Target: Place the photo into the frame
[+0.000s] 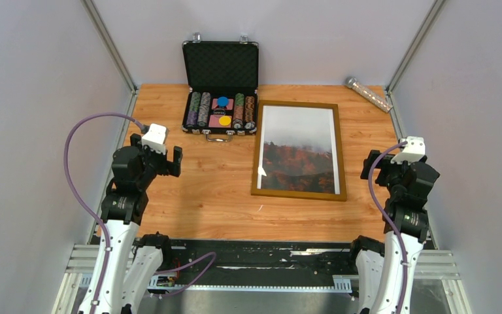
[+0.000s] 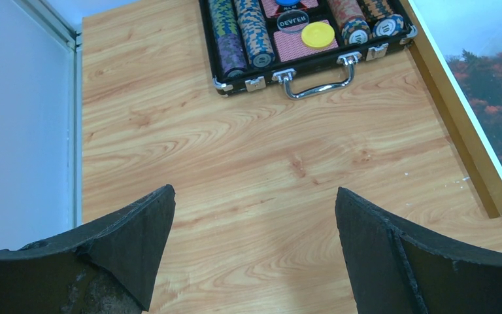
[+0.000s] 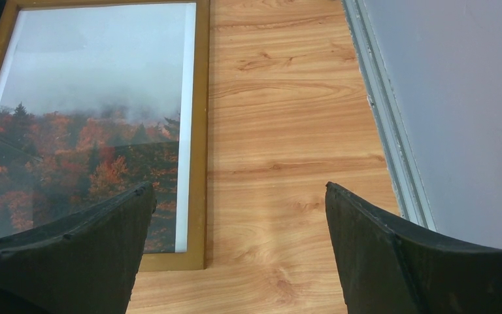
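**A:** Please start from the left. How is the left end effector (image 1: 157, 157)?

**B:** It is released. Its two fingers (image 2: 131, 242) stand wide apart and nothing is between them. Only the bare tabletop (image 2: 189, 144) shows below. It hangs above the wood and touches nothing.

**A:** What lies around it?

**B:** Ahead of it, a little to its right, is an open black case (image 1: 221, 65) with rows of poker chips (image 2: 235, 33). The metal handle (image 2: 317, 82) of the case points toward it. Further to its right the frame (image 1: 299, 193) lies flat on the tabletop, well apart from this end effector.

**A:** And the photo?

**B:** The photo (image 1: 299, 150) lies inside the frame with the picture side up. The pale fog is at the far end and the red-orange trees are at the near end. At its left edge there is a small white spot (image 1: 261, 171), and I cannot tell what it is.

**A:** Now the right side, please.

**B:** The right end effector (image 1: 402, 171) is also released. Its fingers (image 3: 392, 261) are spread wide and hold nothing. The frame is to its left and a little ahead. In the wrist view its left finger hides the near part of the photo, but the top view shows the end effector apart from the frame. Far ahead of it, near the back wall, lies a clear tube (image 1: 368, 93).
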Controlling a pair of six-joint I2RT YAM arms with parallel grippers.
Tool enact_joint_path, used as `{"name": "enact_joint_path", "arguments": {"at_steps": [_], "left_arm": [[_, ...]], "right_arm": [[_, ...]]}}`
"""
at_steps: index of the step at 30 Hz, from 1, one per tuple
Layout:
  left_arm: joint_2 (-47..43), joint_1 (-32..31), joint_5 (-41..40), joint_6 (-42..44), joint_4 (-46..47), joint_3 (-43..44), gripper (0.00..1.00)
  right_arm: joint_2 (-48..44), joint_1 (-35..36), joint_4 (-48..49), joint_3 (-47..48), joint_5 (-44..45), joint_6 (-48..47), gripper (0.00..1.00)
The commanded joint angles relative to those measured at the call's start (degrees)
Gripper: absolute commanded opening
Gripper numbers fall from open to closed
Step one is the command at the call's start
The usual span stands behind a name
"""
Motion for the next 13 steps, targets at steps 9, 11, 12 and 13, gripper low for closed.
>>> {"name": "enact_joint_path", "arguments": {"at_steps": [9, 11, 12, 13], "left_arm": [[-0.6, 0.5, 0.6, 1.1, 1.7, -0.5, 1.00], [-0.6, 0.5, 0.5, 1.2, 1.8, -0.5, 1.00], [-0.6, 0.6, 0.5, 1.1, 1.7, -0.5, 1.00], [-0.7, 0.5, 0.5, 1.2, 1.7, -0.5, 1.00]], "right_arm": [[-0.6, -0.2, 3.1, -0.5, 0.5, 0.1, 1.00], [-0.5, -0.2, 3.1, -0.5, 0.5, 0.1, 1.00], [-0.5, -0.2, 3.1, -0.5, 0.5, 0.1, 1.00], [-0.6, -0.2, 3.1, -0.4, 0.5, 0.0, 1.00]]}}
